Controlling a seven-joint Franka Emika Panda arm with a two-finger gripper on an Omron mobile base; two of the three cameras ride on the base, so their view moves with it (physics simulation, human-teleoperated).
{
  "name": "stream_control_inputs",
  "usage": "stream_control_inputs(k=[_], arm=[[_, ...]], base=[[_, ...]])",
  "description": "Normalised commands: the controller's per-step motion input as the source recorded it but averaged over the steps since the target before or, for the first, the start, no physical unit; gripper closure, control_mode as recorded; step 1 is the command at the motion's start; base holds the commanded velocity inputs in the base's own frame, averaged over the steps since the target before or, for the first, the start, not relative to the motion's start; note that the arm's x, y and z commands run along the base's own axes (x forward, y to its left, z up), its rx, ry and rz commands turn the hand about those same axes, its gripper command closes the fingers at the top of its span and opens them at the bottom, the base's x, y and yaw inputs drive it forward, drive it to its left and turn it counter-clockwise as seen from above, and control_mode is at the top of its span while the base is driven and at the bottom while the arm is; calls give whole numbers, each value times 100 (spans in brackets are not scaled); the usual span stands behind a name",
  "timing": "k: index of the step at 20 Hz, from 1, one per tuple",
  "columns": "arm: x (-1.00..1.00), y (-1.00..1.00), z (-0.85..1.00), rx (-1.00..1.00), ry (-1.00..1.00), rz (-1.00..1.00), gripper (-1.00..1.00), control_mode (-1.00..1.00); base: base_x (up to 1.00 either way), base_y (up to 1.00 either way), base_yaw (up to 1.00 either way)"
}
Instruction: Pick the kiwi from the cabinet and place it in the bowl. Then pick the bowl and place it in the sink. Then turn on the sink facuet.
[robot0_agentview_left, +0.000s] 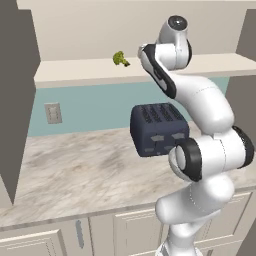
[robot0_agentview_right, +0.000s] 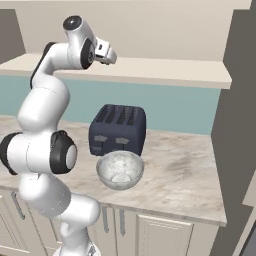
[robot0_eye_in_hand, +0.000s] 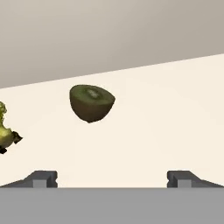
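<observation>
- The kiwi (robot0_eye_in_hand: 92, 103) lies on the cabinet (robot0_agentview_left: 75, 72) shelf board, ahead of the wide-spread fingers (robot0_eye_in_hand: 43, 178), with bare board between it and them.
- The broccoli (robot0_eye_in_hand: 5, 129) sits beside the kiwi on one side, apart from it, narrowing that flank.
- On the kiwi's other side the shelf board runs open.
- Behind the kiwi, the cabinet back closes the way.
- Below the kiwi's shelf, the toaster (robot0_agentview_right: 118, 129) and the bowl (robot0_agentview_right: 120, 169) occupy the surface (robot0_agentview_right: 185, 170).

Item count: one kiwi (robot0_eye_in_hand: 91, 103), one broccoli floret (robot0_agentview_left: 120, 59), one bowl (robot0_agentview_right: 120, 170), one toaster (robot0_agentview_right: 118, 130), one wall outlet (robot0_agentview_left: 53, 113).
</observation>
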Motion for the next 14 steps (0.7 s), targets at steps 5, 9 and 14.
stream_control_inputs(k=[5, 9, 14], arm=[[41, 2, -2, 0, 0, 2, -100, -100], [41, 0, -9, 0, 0, 3, -100, -100], [47, 0, -11, 0, 0, 3, -100, -100]], base=[[0, 0, 0], [0, 0, 0], [0, 0, 0]])
